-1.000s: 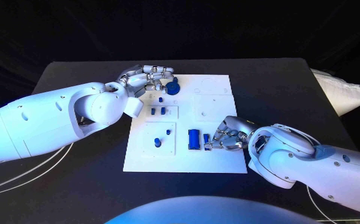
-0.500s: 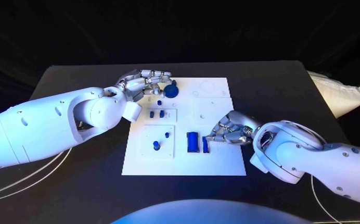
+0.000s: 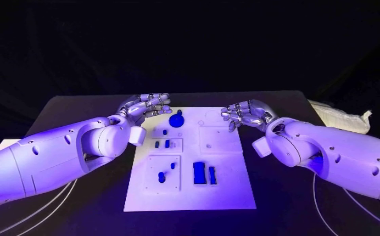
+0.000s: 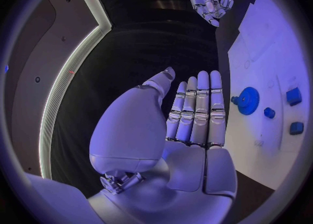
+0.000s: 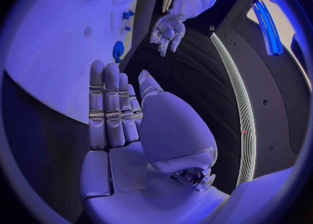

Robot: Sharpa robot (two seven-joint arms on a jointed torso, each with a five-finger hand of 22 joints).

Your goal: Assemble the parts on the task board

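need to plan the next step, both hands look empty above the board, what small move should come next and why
Probably move both hands clear of the board. Both are open and hold nothing, raised at the far end of the task board.

Glossy white arm shells, silver segmented fingers (image 4: 195,112), pale trailing cables (image 3: 32,195)

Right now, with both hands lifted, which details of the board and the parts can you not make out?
- Head view: task board recesses too faint to tell which are filled.
- Head view: small parts too small for shape.
- Left wrist view: board cut off by the circle's rim beyond the round blue part.
- Right wrist view: right hand hides the board's near edge.
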